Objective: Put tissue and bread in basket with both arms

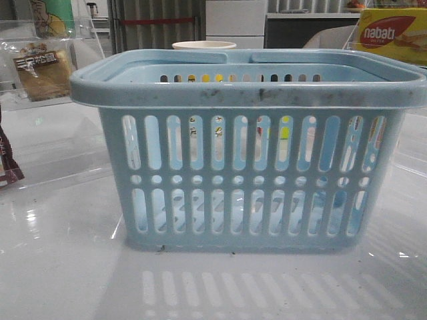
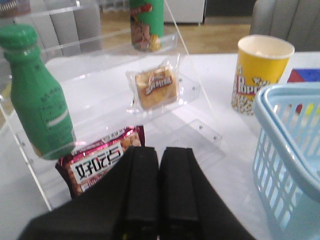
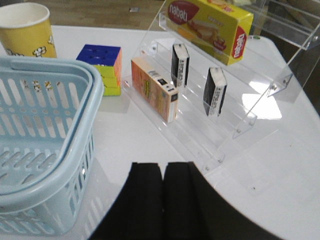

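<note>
I see the large light-blue slotted plastic basket (image 1: 247, 180) standing upright in the middle of the white table. The golden-brown bread in its clear plastic packet (image 2: 155, 88) lies flat on a step of the clear stand toward the table's left edge. Two small flat black tissue packs (image 3: 180, 64) stand on edge on the clear stand toward the right edge.

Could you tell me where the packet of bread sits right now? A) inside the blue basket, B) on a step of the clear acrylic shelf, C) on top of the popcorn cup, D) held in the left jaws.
B: in the left wrist view the bread lies on a step of the clear acrylic shelf, apart from the basket and from the shut left gripper.
</note>
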Controlling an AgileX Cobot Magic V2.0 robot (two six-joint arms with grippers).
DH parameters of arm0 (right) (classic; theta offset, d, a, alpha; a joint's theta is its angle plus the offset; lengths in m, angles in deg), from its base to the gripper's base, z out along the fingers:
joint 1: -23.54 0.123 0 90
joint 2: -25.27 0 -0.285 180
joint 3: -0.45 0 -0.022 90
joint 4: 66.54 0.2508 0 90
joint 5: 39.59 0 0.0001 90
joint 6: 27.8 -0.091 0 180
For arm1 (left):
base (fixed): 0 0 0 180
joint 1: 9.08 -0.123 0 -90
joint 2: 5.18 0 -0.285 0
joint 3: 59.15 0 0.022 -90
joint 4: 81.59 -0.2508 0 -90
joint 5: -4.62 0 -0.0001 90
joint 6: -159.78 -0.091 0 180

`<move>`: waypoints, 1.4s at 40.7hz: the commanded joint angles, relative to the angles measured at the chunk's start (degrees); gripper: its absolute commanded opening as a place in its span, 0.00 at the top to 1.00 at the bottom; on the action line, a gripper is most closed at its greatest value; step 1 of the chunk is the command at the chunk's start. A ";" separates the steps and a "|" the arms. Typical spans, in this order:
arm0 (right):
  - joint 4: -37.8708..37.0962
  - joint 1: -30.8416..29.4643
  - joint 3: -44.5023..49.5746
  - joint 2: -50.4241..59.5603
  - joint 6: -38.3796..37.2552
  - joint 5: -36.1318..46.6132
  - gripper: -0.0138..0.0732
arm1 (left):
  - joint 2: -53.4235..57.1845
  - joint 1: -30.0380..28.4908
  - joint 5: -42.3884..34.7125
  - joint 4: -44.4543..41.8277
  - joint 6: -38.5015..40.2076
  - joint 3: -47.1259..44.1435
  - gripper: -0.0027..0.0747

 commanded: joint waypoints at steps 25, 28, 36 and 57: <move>-0.54 -0.35 -1.38 -13.44 0.24 1.74 0.20 | -8.52 0.34 -1.18 0.17 0.42 1.98 0.31; -0.80 -0.81 -1.81 -15.18 0.24 2.43 0.23 | -8.52 0.34 -1.18 0.17 0.42 1.98 0.31; -0.80 -6.40 -6.45 -23.41 0.24 3.04 0.26 | -8.52 0.34 -1.18 0.17 0.42 1.98 0.31; 0.76 -13.49 -26.97 -49.12 0.24 7.68 0.26 | -8.52 0.34 -1.18 0.17 0.42 1.98 0.31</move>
